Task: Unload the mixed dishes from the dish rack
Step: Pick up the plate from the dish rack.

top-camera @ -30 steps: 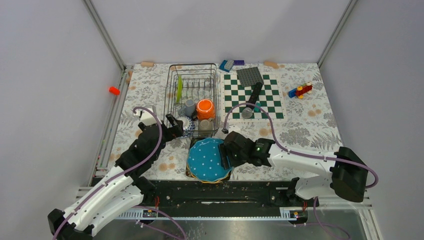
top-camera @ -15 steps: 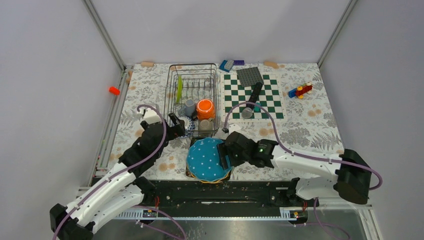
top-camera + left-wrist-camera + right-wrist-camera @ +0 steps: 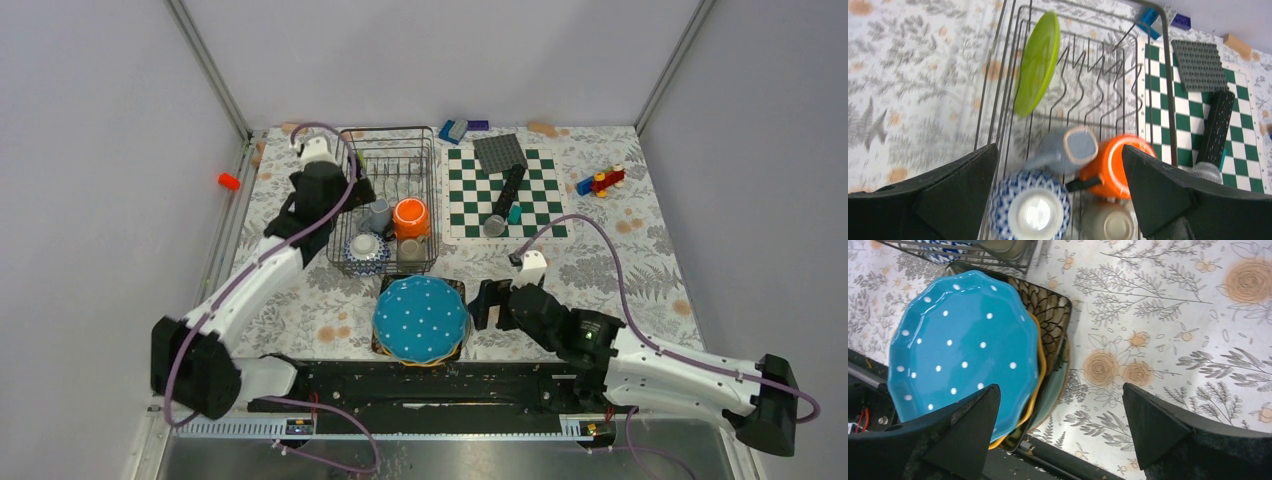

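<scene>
At the near table edge, the unloaded plates lie stacked, the blue dotted plate point(image 3: 963, 350) on top. Left in the rack point(image 3: 395, 165): green plate point(image 3: 1037, 62), grey cup point(image 3: 1068, 149), orange mug point(image 3: 1115, 165), patterned bowl point(image 3: 1030, 212), second cup point(image 3: 1108, 225). The left gripper point(image 3: 1059, 155) hangs above these, jaws apart, empty, green plate ahead. The right gripper point(image 3: 1060, 390), jaws apart, empty, sits beside the stack.

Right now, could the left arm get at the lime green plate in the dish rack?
Probably yes. The left hand hangs open close above, and the lime green plate stands on edge just ahead of it, with nothing covering its rim.
</scene>
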Motion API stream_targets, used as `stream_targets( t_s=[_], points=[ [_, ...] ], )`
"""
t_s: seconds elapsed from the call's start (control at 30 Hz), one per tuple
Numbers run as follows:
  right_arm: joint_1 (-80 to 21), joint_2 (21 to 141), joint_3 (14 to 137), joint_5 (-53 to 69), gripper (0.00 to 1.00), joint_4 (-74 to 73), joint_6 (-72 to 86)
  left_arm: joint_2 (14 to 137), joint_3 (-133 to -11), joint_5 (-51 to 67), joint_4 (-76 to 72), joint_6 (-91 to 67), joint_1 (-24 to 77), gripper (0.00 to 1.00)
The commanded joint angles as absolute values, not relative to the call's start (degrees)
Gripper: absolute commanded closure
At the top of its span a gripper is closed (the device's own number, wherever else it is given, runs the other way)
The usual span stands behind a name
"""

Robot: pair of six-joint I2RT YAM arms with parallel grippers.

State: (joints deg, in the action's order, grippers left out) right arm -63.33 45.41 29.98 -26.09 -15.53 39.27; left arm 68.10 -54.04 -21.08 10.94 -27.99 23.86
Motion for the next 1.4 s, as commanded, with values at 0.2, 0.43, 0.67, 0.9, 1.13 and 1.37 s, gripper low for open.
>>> stream_targets(
  t_s=[0.2,0.43,0.67,0.9,1.13,1.37],
  points=[
    [-63.6,40.6,26.8,-34.0,0.0,-13.3,38.9,94.7,-79.1,-3.2,11.7,-19.3,13.7,0.06],
    [-63.6,41.4,27.1,-35.1,0.0,-14.0,38.4,107.5,-91.4,-3.7,15.9,-16.6,12.2,0.28],
    [-63.7,41.7,27.3,-36.0,0.0,-14.7,38.3,110.6,-93.1,-5.7,17.1,-15.0,12.2,0.58],
    [-63.6,41.5,27.2,-36.0,0.01,-14.9,38.7,111.8,-92.7,-6.7,17.1,-13.6,12.2,0.8],
    [-63.6,41.3,27.0,-37.3,0.0,-15.7,38.6,108.8,-93.6,-1.7,18.7,-13.0,12.2,1.0],
    [-63.7,41.1,27.1,-37.2,0.0,-15.7,38.7,96.5,-91.2,-0.3,18.9,-12.6,13.0,1.0]
  ],
)
